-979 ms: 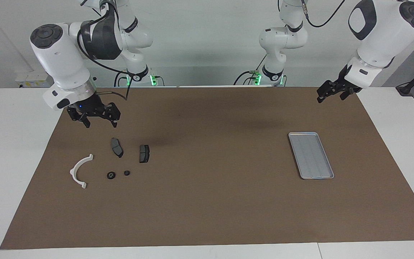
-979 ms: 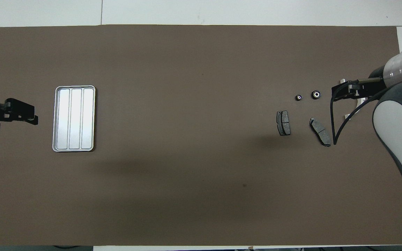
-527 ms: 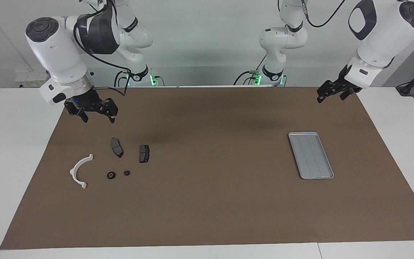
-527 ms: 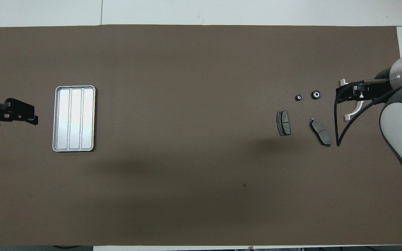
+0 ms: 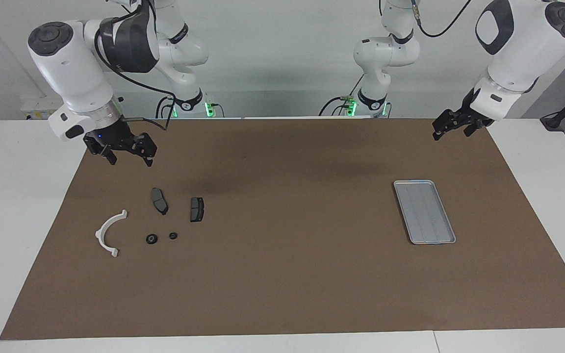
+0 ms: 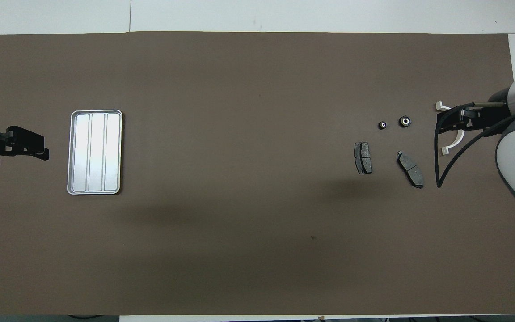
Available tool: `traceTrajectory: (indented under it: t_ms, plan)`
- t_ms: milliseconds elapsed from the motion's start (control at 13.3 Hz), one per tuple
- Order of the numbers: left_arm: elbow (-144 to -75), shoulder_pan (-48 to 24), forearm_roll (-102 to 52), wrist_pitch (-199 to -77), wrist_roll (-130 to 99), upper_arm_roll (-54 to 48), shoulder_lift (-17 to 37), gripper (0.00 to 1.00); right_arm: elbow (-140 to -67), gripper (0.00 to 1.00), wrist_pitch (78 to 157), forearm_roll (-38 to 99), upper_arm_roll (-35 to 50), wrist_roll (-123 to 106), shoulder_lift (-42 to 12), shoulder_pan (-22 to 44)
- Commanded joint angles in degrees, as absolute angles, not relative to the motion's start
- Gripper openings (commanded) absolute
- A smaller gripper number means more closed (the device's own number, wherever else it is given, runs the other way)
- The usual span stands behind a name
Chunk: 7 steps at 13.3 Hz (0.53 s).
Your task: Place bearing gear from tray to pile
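The right gripper (image 5: 128, 159) is hanging over the brown mat (image 5: 282, 274) at the right arm's end of the table, its two fingers standing spread wide and gripping nothing, touching nothing. The left gripper (image 5: 449, 131) is waiting in the air over the mat's edge at the left arm's end, its fingers likewise standing apart and holding nothing. Lying on the mat near the right gripper, nearer the robots than it, is the pile: two dark grey brake pads, one (image 5: 159, 200) a flat plate with a tapered end, the other (image 5: 196, 209) a blunter rectangular plate just beside it, both looking matte and slightly speckled. Farther from the robots are lying two small black round gears, one (image 5: 151, 239) a little larger than the other (image 5: 173, 236); in the overhead view each is showing a pale centre ringed in black. Beside them, toward the right arm's end, one white half-ring bracket (image 5: 107, 233) is lying flat, a smooth curved arc with a squared tab at each end. Well apart, toward the left arm's end, one silver metal tray (image 5: 424, 211) is sitting flat, rectangular with rounded corners, a raised rim and lengthwise ridges, with nothing lying in it.
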<state>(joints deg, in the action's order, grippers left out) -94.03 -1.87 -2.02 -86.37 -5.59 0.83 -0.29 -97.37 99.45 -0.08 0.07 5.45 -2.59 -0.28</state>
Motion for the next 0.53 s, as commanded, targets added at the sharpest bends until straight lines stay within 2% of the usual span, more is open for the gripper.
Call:
traceTrajectory:
  t_ms: [0, 452]
  plan:
    - [-93.6, -1.8, -1.8, -85.3, -5.6, 0.7, -0.8, 1.00, -98.3, 1.00, 98.7, -0.5, 0.7, 5.7, -1.4, -1.6]
    - [-93.6, -1.8, -1.8, -85.3, -5.6, 0.7, -0.8, 1.00, -97.6, 1.00, 98.0, -0.9, 0.9, 4.0, 0.2, -1.1]
